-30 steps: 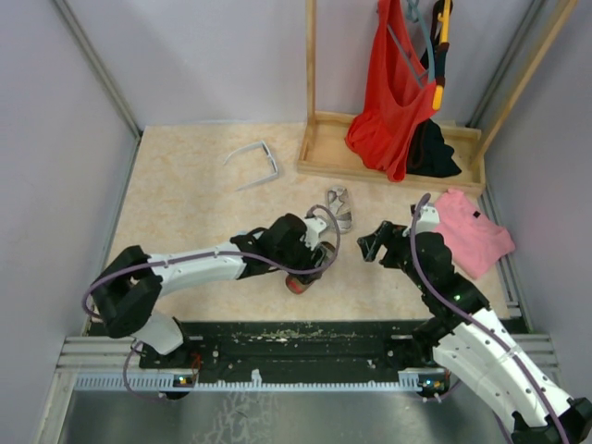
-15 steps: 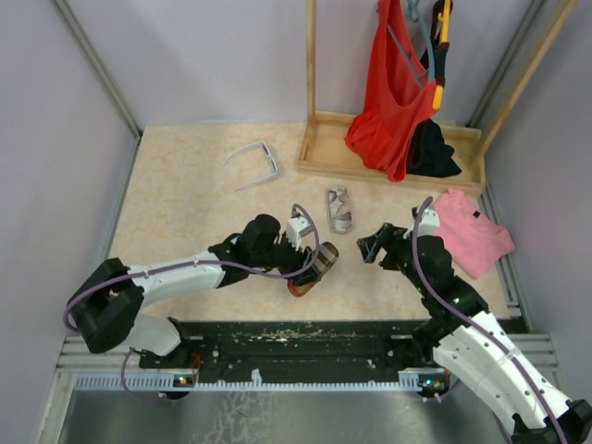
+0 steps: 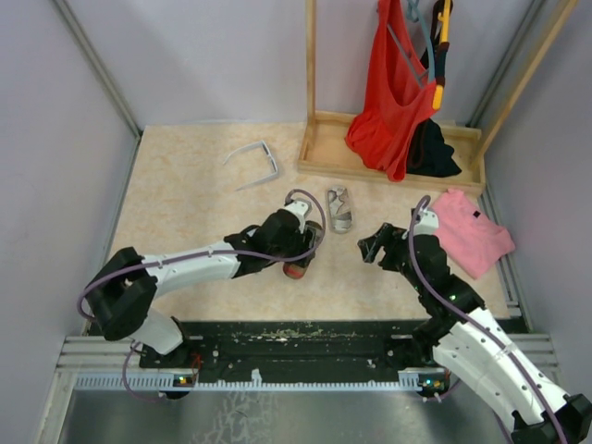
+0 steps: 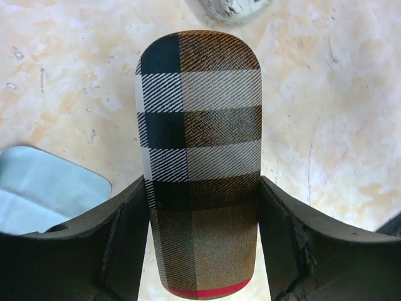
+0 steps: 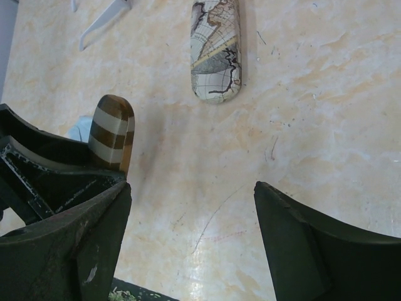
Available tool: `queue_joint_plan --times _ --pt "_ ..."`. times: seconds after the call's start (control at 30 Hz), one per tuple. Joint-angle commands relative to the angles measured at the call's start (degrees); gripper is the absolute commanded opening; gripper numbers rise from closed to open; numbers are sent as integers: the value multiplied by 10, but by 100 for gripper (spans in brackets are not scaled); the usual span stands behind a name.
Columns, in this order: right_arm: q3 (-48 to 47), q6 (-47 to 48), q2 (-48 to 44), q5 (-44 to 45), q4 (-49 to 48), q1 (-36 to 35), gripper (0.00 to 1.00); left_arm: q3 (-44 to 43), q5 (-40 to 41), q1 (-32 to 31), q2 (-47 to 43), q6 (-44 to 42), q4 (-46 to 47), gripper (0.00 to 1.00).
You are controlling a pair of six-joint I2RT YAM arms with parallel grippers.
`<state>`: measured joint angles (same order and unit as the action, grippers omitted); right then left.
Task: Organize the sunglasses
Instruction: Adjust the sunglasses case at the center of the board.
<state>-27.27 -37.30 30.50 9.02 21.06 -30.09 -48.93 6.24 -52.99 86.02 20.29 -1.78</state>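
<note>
The table (image 3: 185,213) is pale and speckled, with plain grey walls round it. The left gripper (image 4: 202,219) is squeezing a brown checked case (image 4: 200,113). It has one finger on each long side, near the end with the red edge. A blue cloth (image 4: 44,188) lies just beside the case on the table. The right gripper (image 5: 191,232) is spread wide with nothing in it, hanging over bare table. A case with a map on it (image 5: 216,50) lies flat further back. The white sunglasses (image 3: 254,162) lie well apart from both arms, near the back, beside the wooden stand (image 3: 311,65). I cannot find the dark pair. I think the checked case is being got ready for the glasses. To do it well, hold the case firm, set it down flat, and keep it off the cloth and the map case.
</note>
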Motion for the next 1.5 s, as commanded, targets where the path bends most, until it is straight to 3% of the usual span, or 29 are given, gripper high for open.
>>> queue_joint_plan --times 0.0,0.17,0.37,0.87,1.2,1.37,1.47 --pt "-10 -10 7 16 -13 2 79 -55 164 -30 31 87 -73 52" --pt "-14 -16 19 22 -9 2 79 -113 242 -75 96 193 -149 54" --pt "-19 -20 29 22 1 2 79 -175 264 -108 167 278 -206 58" --pt "-32 -11 24 29 32 2 82 -166 253 -108 173 290 -199 90" --pt "-64 26 63 16 45 2 86 -87 298 -93 -16 196 -131 96" --pt "-91 78 132 -48 20 -9 88 1 285 -18 -148 198 -139 97" --pt "-120 109 217 -52 8 -51 90 56 265 32 -225 199 -149 97"
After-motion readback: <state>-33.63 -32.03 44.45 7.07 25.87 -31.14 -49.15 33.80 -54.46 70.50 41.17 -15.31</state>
